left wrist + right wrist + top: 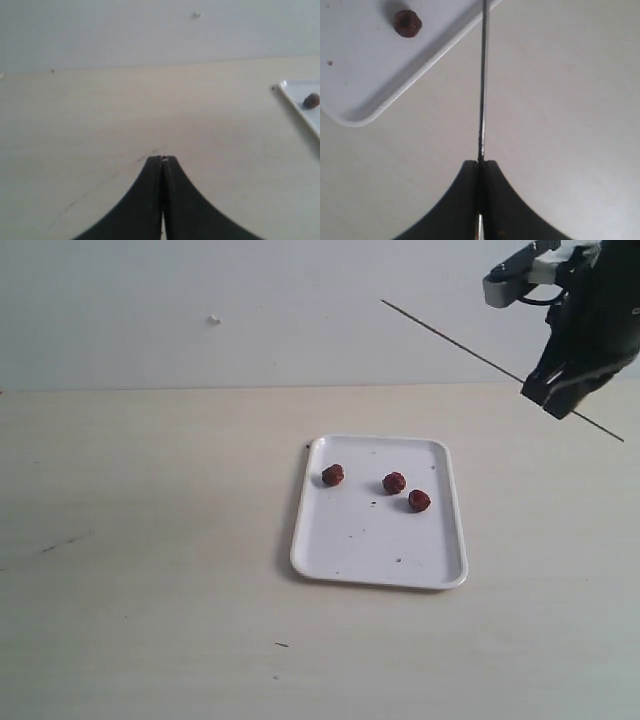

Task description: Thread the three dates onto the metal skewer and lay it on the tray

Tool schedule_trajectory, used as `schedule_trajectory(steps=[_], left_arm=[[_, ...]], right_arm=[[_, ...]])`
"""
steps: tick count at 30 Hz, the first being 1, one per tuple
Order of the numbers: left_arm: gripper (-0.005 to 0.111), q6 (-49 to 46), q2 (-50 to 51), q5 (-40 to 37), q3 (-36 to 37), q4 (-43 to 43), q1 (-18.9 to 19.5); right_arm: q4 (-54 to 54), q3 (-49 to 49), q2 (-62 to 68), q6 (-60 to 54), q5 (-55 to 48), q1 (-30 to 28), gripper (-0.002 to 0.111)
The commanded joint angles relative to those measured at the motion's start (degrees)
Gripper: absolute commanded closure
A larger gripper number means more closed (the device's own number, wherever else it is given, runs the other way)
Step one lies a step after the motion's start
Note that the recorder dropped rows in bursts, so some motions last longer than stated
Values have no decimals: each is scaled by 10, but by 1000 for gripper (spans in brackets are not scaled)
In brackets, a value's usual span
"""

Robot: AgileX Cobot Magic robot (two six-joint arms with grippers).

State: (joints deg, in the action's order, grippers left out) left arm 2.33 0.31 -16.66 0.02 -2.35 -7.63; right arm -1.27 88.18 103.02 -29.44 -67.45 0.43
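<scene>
The pale wooden bench (150, 570) is cut off at the left, right and near edges of the exterior view. At the far side it meets a plain light wall (300, 330). Wide bare surface lies to the left of and in front of the flat white rectangular tray (350, 540), which sits whole right of centre with nothing against its rim.

The dark right arm (600, 310) enters at the top right corner and most of it is out of frame. The left arm is not seen in the exterior view at all. Its wrist view shows the left gripper (162, 159) with jaws pressed together on nothing, over bare bench, and only 1 corner of the tray at the picture's edge.

The right gripper (558, 398) hangs in the air beyond the tray's right far corner, its jaws pinching the thin grey metal skewer (450, 338). The skewer slants down toward the right and sticks out both sides of the jaws. Its gripped stretch is hidden, and its far tip is cut off in the right wrist view.

All 3 wrinkled dark red-brown fruits lie loose on the tray's far half: the left date (333, 475) apart, the middle date (394, 483) and the right date (419, 500) near each other. None is on the skewer.

A few dark specks (400, 560) dot the tray, and a small dark mark (282, 645) sits on the bench nearer the front.
</scene>
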Motion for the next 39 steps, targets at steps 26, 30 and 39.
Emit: schedule_trajectory(steps=[26, 30, 39], left_arm=[[107, -193, 942, -27, -720, -80, -79], [107, -531, 1083, -216, -818, -74, -167], [107, -711, 1302, -352, -1072, -60, -283]], right_arm=[[84, -66, 7, -38, 145, -82, 108], [84, -66, 7, -39, 145, -82, 108], [93, -66, 7, -50, 151, -82, 108]])
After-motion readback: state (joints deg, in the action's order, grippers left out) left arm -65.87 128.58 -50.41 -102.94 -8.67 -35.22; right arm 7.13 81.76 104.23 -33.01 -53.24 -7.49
